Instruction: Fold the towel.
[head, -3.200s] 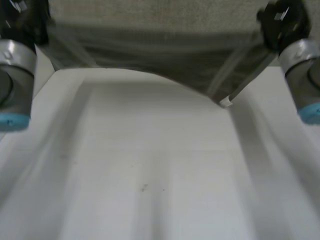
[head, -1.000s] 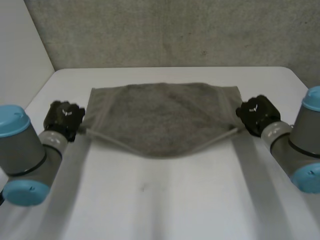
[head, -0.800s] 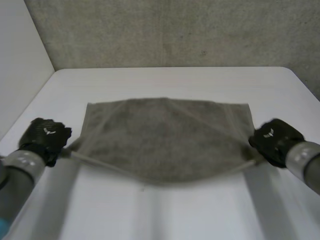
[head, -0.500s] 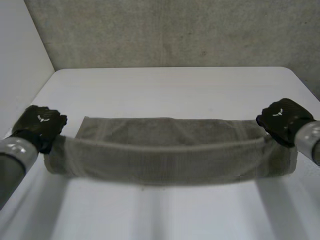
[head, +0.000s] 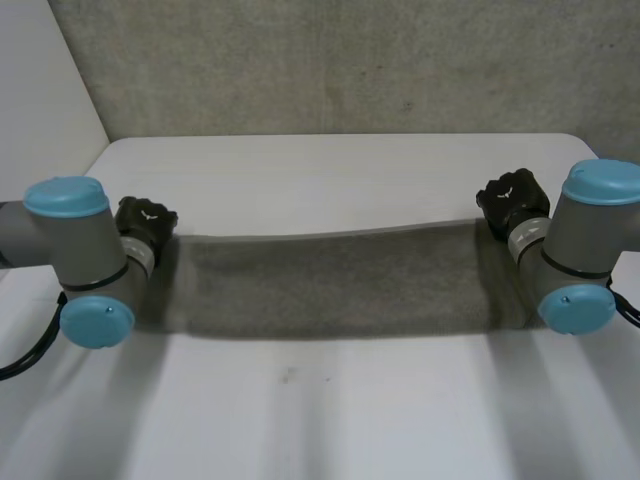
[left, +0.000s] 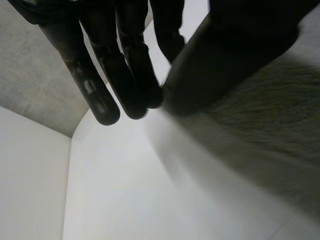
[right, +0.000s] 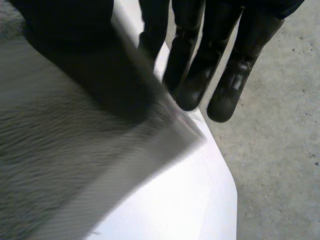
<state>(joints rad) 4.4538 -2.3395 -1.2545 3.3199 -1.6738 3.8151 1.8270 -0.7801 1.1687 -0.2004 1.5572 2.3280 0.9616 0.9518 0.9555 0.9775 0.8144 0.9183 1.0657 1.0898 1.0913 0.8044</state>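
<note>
The grey towel (head: 340, 285) lies on the white table (head: 330, 170) as a long, narrow folded strip running from side to side. My left hand (head: 145, 218) is at its left end and my right hand (head: 512, 200) at its right end. In the left wrist view the fingers (left: 100, 75) are straight, and the towel's end (left: 260, 125) lies beside the thumb. In the right wrist view the fingers (right: 230, 75) are also straight, with a gap to the thumb. A towel corner (right: 60, 150) sticks out past that thumb's tip, beyond the fingertips.
A grey rough surface (head: 330, 60) lies beyond the table's far edge. A white panel (head: 40, 100) stands at the left. Bare tabletop stretches in front of the towel towards me. Both forearms with blue caps rest low beside the towel's ends.
The towel was held spread in the air, then lowered and laid on the table as a folded strip. Both hands came down at its ends and their fingers loosened.
</note>
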